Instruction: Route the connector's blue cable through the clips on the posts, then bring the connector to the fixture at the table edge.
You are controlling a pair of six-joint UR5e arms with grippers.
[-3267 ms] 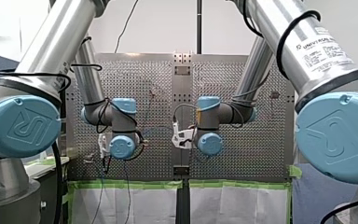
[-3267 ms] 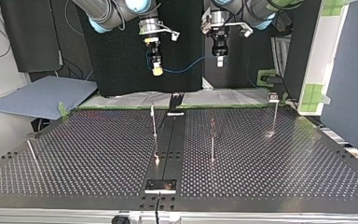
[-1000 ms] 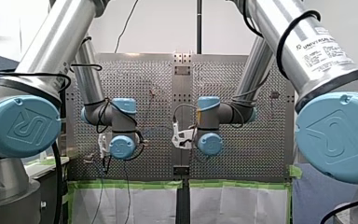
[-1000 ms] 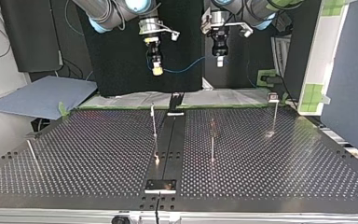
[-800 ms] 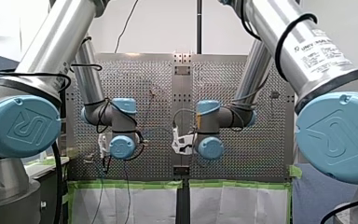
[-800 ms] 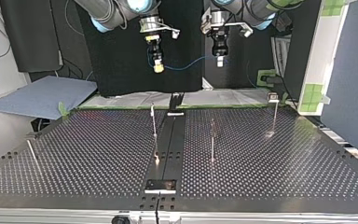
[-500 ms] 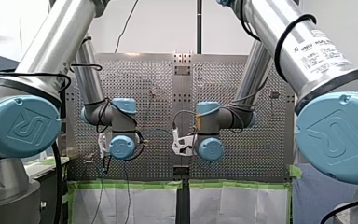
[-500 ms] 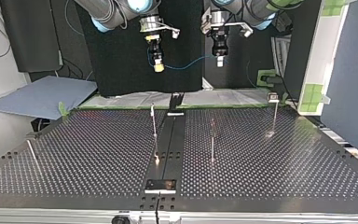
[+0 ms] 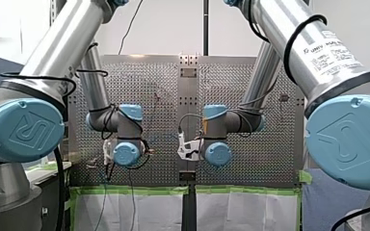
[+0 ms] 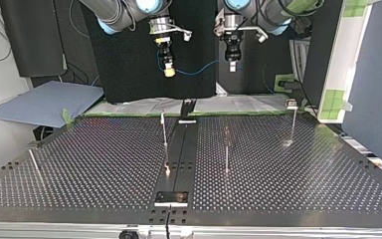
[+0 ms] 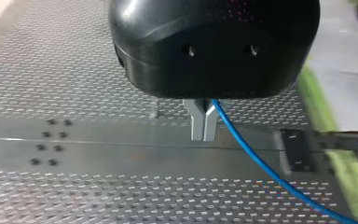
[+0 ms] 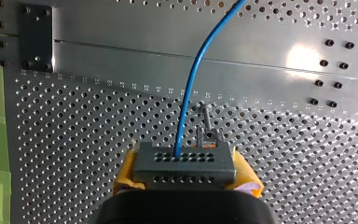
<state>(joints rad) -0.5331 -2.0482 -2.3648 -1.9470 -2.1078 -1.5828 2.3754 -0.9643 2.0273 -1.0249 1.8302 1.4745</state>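
A: Start with your right gripper (image 10: 168, 72), high over the far edge of the table (image 10: 104, 164) in the top view. Its yellow pads are clamped on both sides of the grey connector (image 12: 185, 164).

B: And there's the blue cable (image 12: 186, 93), coming out of one of the connector's holes and arcing away above the perforated plate.

A: In the top view it sags between the two grippers, and its other end runs to your left gripper (image 11: 203, 127). The metal fingers (image 11: 196, 119) are pinched together on the cable, with hardly any gap between them.

B: So the connector is in the air, held on your right side. In the right wrist view, a post with a clip (image 12: 206, 125) stands just ahead of the connector, down on the table.

A: From across the table, the cable hangs apart from the posts (image 10: 226, 149), up against the dark backdrop.

B: Any writing you can read?

A: In the front view, the label (image 9: 334, 50) on your right arm (image 9: 279, 29) reads "UNIVERSAL ROBOTS". The finer lines beside it are too small to make out. The blue joint caps (image 9: 26, 131) carry a raised UR logo.
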